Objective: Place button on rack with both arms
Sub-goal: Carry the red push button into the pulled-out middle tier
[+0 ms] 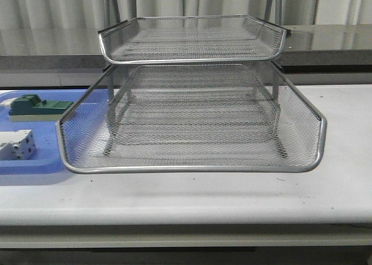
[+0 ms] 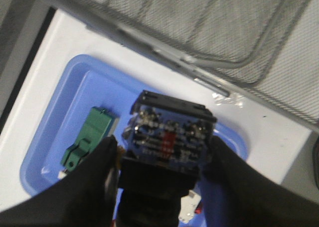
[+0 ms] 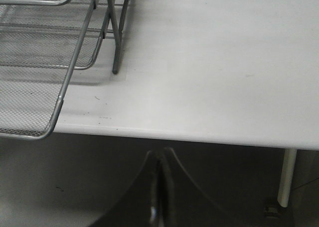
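the left fingers (image 2: 164, 187) are clamped on the button (image 2: 167, 132), held above the blue tray (image 2: 50, 147) with its blue-black rear block pointing away from the wrist. the rack (image 2: 209, 33) lies just beyond, nearest this arm. the right fingers (image 3: 158, 187) are pressed together, empty, off the surface (image 3: 209, 62) edge.

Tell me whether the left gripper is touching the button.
Touching. The left wrist view shows the left gripper with its jaws pressed against both sides of the button, holding it above the blue tray.

No legible text — labels, numbers, signs — anywhere.
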Tool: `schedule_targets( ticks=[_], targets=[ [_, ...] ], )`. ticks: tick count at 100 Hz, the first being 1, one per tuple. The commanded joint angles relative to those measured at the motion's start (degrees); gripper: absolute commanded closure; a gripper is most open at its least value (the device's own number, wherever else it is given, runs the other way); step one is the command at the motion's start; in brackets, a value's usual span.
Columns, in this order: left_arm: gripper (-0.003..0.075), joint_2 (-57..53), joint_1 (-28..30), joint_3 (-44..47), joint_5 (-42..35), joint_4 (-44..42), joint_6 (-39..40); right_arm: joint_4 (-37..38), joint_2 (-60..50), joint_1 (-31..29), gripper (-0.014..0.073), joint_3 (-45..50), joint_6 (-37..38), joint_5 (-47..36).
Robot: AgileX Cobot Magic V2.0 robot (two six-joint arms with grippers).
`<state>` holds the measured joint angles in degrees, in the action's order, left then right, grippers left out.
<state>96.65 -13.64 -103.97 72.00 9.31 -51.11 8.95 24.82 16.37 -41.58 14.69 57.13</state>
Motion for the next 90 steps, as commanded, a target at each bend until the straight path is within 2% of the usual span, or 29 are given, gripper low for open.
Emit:
schedule_targets(
  ticks=[1,29,43,55,77,90],
  targets=[
    [0.0741,-4.2,-3.6,1.2,0.6,2.0,1.4,1.3,0.3,0.0,0.0703,-1.8,-0.1,-3.6],
    [0.0741,-4.1,-15.3,7.2,0.6,5.8,1.8,1.3,0.3,0.0,0.0703,-1.8,-0.1,-3.6],
    [0.0741,-1.3,-18.9,7.9,0.5,8.5,1.8,1.3,0.3,0.0,0.0703,-1.8,-0.1,-3.6],
    [0.0741,1.9,-20.6,7.9,-0.4,9.0,1.8,1.3,0.3,0.0,0.0703,-1.8,-0.1,-3.6],
    [0.0741,7.0,-21.1,7.8,-7.5,9.1,1.7,1.3,0.3,0.0,0.0703,-1.8,-0.1,-3.6],
    [0.0740,8.6,-21.1,7.8,-7.9,9.1,1.7,1.3,0.3,0.0,0.0703,-1.8,-0.1,-3.6]
  ],
)
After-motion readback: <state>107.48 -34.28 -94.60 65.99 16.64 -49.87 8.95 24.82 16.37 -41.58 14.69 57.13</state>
